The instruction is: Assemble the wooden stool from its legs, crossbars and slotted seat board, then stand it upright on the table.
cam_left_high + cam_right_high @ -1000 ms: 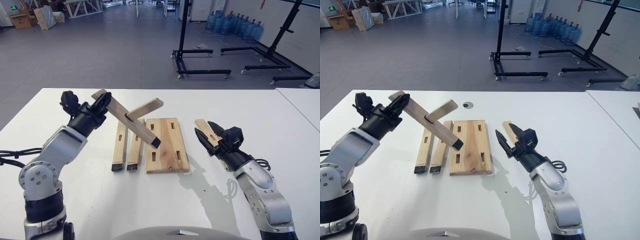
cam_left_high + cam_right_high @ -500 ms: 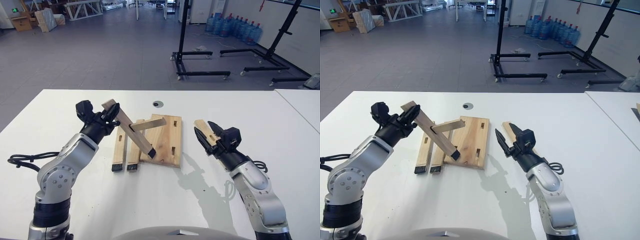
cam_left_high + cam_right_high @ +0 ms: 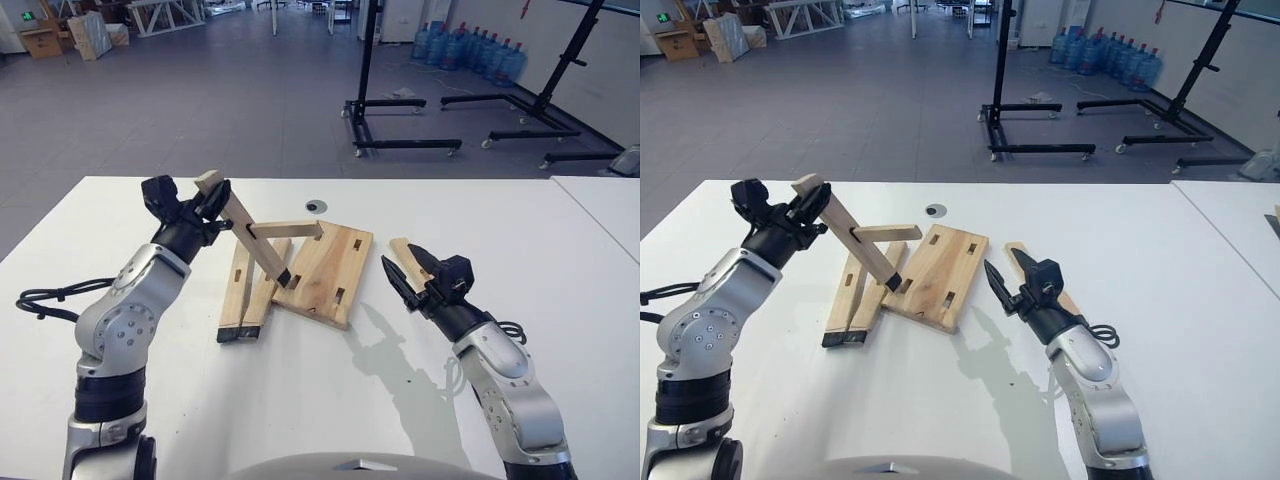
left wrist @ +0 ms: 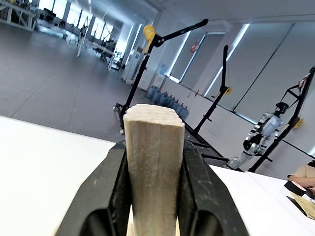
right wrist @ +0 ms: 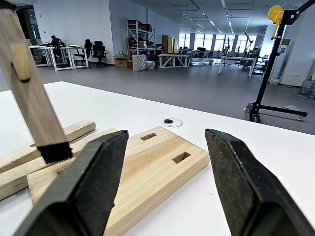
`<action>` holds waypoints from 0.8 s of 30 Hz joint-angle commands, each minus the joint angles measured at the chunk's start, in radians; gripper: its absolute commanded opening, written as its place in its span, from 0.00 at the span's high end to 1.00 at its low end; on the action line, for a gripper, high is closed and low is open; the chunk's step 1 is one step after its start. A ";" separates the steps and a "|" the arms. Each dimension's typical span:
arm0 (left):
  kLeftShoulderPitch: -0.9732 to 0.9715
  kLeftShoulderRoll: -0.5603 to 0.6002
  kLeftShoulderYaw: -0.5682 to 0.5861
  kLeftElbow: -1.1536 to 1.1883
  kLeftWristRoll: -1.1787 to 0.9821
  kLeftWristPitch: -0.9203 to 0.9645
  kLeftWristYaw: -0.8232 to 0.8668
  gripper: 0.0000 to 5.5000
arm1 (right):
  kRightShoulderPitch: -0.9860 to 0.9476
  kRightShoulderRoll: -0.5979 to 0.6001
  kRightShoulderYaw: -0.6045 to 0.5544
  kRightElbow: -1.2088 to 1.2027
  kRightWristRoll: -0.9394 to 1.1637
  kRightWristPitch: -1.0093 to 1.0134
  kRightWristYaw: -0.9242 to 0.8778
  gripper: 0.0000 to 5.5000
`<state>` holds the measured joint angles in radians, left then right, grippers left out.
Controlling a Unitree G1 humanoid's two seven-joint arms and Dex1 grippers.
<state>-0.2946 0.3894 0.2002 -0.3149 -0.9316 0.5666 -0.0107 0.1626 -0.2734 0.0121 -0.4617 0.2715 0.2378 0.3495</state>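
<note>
The white desk [image 3: 300, 400] carries the slotted seat board [image 3: 325, 275], lying flat and turned at an angle. Just beside it, on the left, two legs [image 3: 245, 295] lie side by side. A third leg [image 3: 245, 225] slants above them, its dark-tipped lower end down by the board's edge, with a crossbar [image 3: 290, 230] sticking out of its middle over the board. The left claw [image 3: 210, 200] is clamped on that leg's upper end. The right claw [image 3: 397, 254] hovers right of the board, fingers apart, over another wooden stick [image 3: 402, 246].
</note>
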 commanded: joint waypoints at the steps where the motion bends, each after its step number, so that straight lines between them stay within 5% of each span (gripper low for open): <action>1: -0.048 -0.024 -0.003 0.066 0.042 -0.038 -0.085 0.82 | -0.011 0.001 0.011 0.006 -0.010 0.000 0.003 0.48; 24: 0.057 -0.082 0.023 0.034 0.145 0.019 -0.125 0.82 | -0.014 0.004 0.008 0.008 -0.022 0.003 -0.002 0.48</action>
<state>-0.2495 0.2881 0.2250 -0.2669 -0.8100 0.5603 -0.1453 0.1620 -0.2695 0.0193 -0.4547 0.2552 0.2381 0.3505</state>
